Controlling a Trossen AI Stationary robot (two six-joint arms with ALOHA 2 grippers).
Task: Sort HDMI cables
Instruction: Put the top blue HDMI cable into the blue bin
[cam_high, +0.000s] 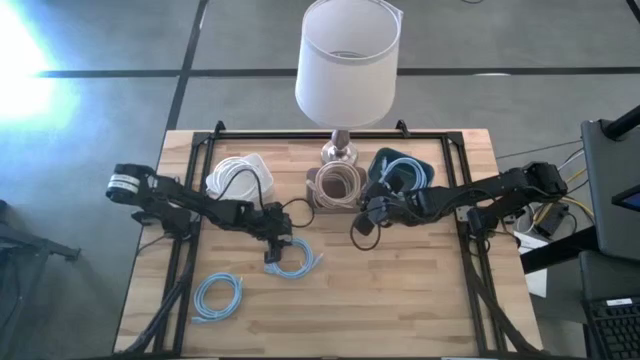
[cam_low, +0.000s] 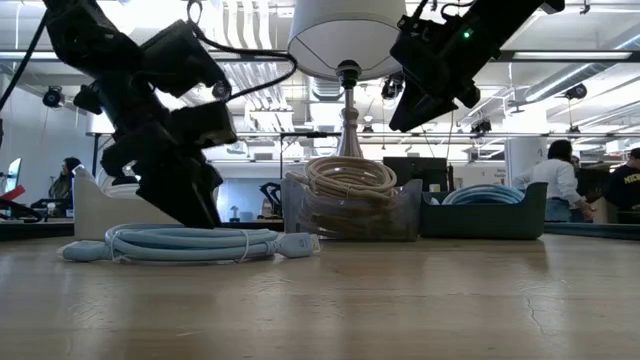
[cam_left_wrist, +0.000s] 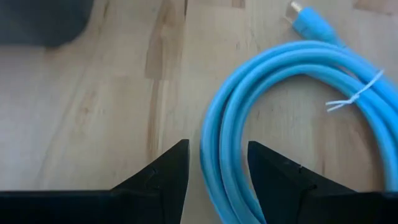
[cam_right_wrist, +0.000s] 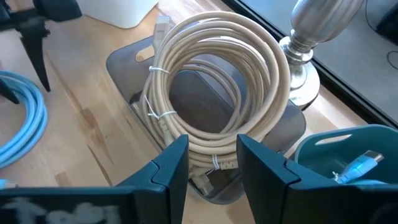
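Observation:
A light blue HDMI coil (cam_high: 297, 258) lies flat on the table near its middle, and it also shows in the low view (cam_low: 190, 243). My left gripper (cam_left_wrist: 214, 149) is open and low over it (cam_high: 277, 252). Its fingers stand on either side of the coil's strands (cam_left_wrist: 221, 155), and no touch shows. A second light blue coil (cam_high: 218, 297) lies near the front left. My right gripper (cam_right_wrist: 212, 144) is open and empty, raised above the beige coil (cam_right_wrist: 217, 81) in the grey bin (cam_high: 338, 187).
A white bin (cam_high: 240, 175) with white cables stands at the back left. A teal bin (cam_high: 402, 172) with light blue cables stands at the back right. A lamp (cam_high: 345, 60) stands behind the grey bin. People show in the room beyond (cam_low: 555, 175).

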